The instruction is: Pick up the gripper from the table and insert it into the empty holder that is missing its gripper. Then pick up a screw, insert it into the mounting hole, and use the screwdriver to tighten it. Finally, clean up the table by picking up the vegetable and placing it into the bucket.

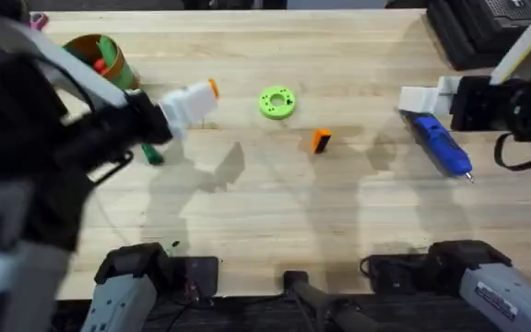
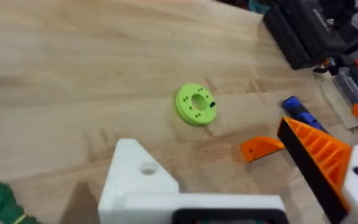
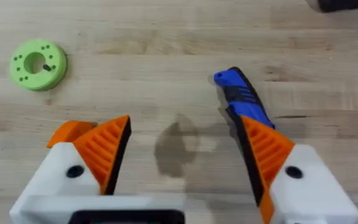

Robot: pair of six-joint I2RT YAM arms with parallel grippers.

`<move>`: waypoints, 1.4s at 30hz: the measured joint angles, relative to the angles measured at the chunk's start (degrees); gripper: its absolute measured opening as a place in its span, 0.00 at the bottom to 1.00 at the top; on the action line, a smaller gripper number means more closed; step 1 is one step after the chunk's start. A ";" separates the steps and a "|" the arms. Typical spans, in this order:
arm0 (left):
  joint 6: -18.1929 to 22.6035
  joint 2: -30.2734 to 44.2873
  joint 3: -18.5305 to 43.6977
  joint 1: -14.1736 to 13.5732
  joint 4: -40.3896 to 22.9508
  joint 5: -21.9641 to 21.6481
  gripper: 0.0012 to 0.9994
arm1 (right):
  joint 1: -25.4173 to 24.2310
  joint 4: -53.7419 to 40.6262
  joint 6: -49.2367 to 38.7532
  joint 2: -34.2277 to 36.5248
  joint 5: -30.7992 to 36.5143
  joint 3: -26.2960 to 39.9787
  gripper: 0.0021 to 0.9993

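Left arm rises close under the overhead camera, big and dark, reaching in from the left edge toward the middle. Its left gripper (image 1: 194,103) has one plain white finger block (image 2: 135,177) with no tip and one orange-tipped finger (image 2: 319,152), spread wide. Right arm sits at the far right, its right gripper (image 3: 182,152) hovering low, orange ribbed pads (image 3: 104,146) well apart.

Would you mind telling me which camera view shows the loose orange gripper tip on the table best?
The overhead view shows the gripper tip best: it lies whole and apart on the bare wood, right of the green disc. The left wrist view shows it partly behind that arm's own orange pad. In the right wrist view it peeks from behind a finger.
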 joint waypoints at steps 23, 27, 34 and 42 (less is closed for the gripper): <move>2.81 -39.08 -29.64 -8.08 13.85 -6.93 0.99 | 0.00 0.00 0.00 0.00 0.00 0.00 0.99; 5.57 -40.10 -29.76 -9.66 14.05 -6.58 0.99 | 0.00 -0.02 0.00 -0.02 0.00 0.00 0.99; 12.88 -40.08 -30.96 -10.62 16.16 2.42 0.99 | 0.00 -0.02 0.00 0.00 0.00 0.00 0.99; 15.31 -40.10 -31.04 -10.73 15.59 10.62 0.99 | 0.00 -0.02 0.02 0.00 0.00 0.00 0.99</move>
